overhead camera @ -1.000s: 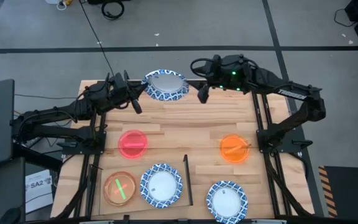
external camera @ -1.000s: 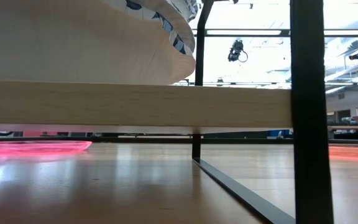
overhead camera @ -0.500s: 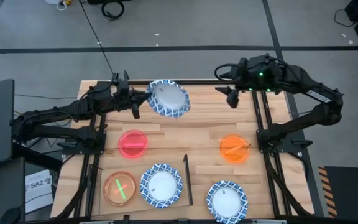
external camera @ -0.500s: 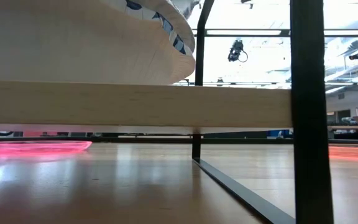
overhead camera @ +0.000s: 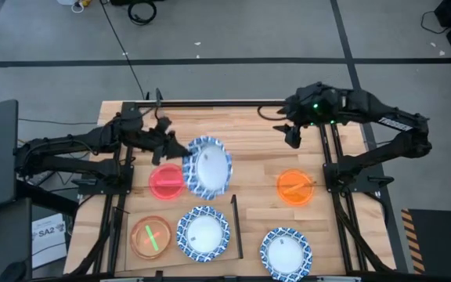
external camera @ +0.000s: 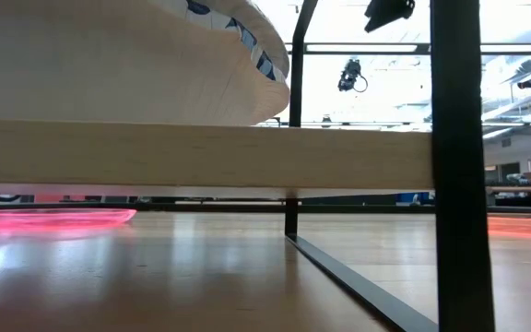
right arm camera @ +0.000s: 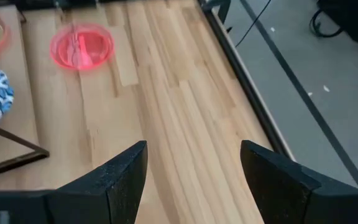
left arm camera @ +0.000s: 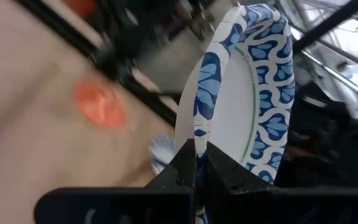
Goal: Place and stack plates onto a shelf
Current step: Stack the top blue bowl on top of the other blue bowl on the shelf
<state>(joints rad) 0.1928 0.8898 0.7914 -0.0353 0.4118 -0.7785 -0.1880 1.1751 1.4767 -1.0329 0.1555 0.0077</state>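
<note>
- Left end effector [overhead camera: 180,151], clamped on a blue plate's [overhead camera: 208,168] rim, has swung it from the bench's far edge toward the shelf [overhead camera: 177,210].
- Right end effector [overhead camera: 291,135], fingers apart, has withdrawn empty.

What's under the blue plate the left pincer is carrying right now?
The left pincer grips the blue-rimmed plate, tilted. Beneath it lies bare tabletop, with the red plate partly under its edge. Anything directly behind the plate is hidden.

We are viewing black cables [overhead camera: 141,11] lying on grey floor [overhead camera: 233,35], well apart from the right gripper [overhead camera: 291,135]; striped tabletop [overhead camera: 257,157] lying beneath it.
</note>
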